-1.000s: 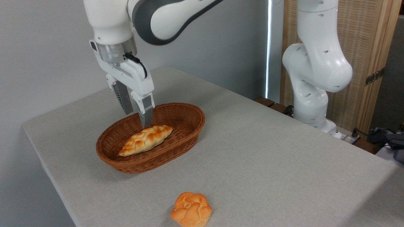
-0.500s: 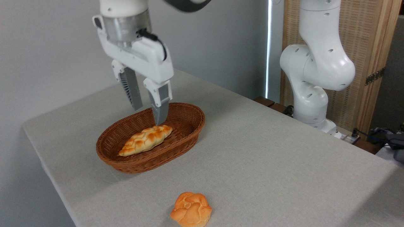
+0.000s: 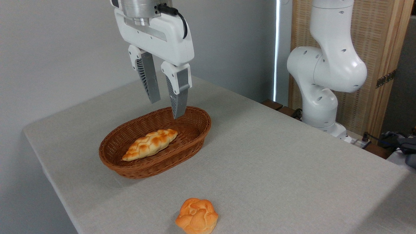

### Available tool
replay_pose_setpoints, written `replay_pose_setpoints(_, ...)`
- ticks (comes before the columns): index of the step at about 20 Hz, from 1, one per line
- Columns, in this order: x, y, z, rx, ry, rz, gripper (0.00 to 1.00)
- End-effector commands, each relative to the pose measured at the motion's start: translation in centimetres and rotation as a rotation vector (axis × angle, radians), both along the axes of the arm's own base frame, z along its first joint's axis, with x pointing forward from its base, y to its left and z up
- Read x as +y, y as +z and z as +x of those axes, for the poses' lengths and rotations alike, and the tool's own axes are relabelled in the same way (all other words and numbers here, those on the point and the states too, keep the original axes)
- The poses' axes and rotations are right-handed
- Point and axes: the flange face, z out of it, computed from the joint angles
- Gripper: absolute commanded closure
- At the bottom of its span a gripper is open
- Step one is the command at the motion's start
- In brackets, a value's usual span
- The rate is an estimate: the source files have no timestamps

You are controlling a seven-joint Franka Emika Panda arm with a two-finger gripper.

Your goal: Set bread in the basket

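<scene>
gripper (image 3: 166, 109) spread open, holding nothing | braided loaf (image 3: 150, 144) sits inside wicker basket (image 3: 195, 133), roughly 7 o'clock below the fingertips | long axis runs 8-to-2 (job looks done tbh) | round bun (image 3: 196, 216) unused

A small round bun (image 3: 196, 216), orange and knotted on top, lies alone near the front edge of the surface (image 3: 276, 169). The surface is covered with a pale grey cloth, smooth, with a rounded corner at the left. Behind it stands a plain light grey wall (image 3: 48, 48). At the right there is a panel of woven cane in a wooden frame (image 3: 380, 42), with a dark metal hinge on its side. Between wall and panel a thin bright strip of light (image 3: 277, 48) runs down. Low at the far right, some dark cables and a bluish grey bundle (image 3: 404, 146) lie beyond the surface; what the bundle is, I cannot tell.
</scene>
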Motion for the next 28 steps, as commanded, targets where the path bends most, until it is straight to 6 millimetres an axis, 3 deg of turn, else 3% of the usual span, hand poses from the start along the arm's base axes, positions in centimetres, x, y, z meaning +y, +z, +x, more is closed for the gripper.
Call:
replay_pose_setpoints(1, -0.5, 0.4, -0.1, 0.022, -0.006, 0.048, 0.00)
replay_pose_setpoints(12, -1.9, -0.2, 0.0, 0.034, -0.006, 0.045, 0.00)
replay_pose_setpoints(16, -1.5, -0.7, 0.0, 0.045, 0.001, 0.046, 0.00)
replay_pose_setpoints(19, 0.0, -0.7, 0.1, 0.043, 0.016, 0.045, 0.00)
replay_pose_setpoints(28, 0.0, -0.9, 0.3, 0.045, 0.016, 0.036, 0.00)
